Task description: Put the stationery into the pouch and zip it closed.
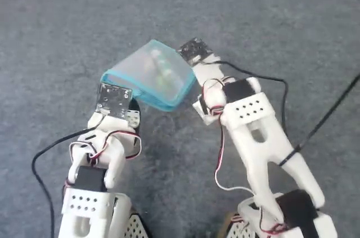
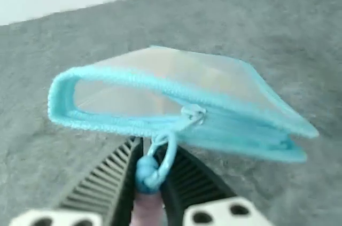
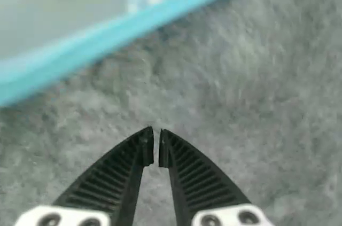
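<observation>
A grey, felt-like fabric surface [image 1: 56, 35] covers the table; on it the two white plastic robot arms stand side by side, the left arm [image 1: 95, 176] toward the pouch's near corner and the right arm [image 1: 264, 137] angled in toward its other side; thin black cables [image 1: 315, 125] trail from both.

Between the two wrists is the translucent, flat pouch with turquoise fabric edging [image 1: 152, 75]; in the left wrist view its mouth [image 2: 107, 98] gapes open along one stretch of the zip and lies together past the slider.

The left gripper [image 2: 147, 148] is clenched on the turquoise cord zip pull [image 2: 155, 164], the bead at the cord's end pinched between the ribbed black jaws; the cord runs up to the small turquoise zip slider [image 2: 192, 114], which sits part-way along the zip.

The right gripper [image 3: 155, 140] is closed on nothing, its tips almost touching over bare fabric, near the pouch's turquoise edge [image 3: 107, 39] but apart from it.

Inside the pouch, small pieces of stationery [image 1: 160, 69] show through the clear wall as green and pale shapes, too blurred to name singly.
</observation>
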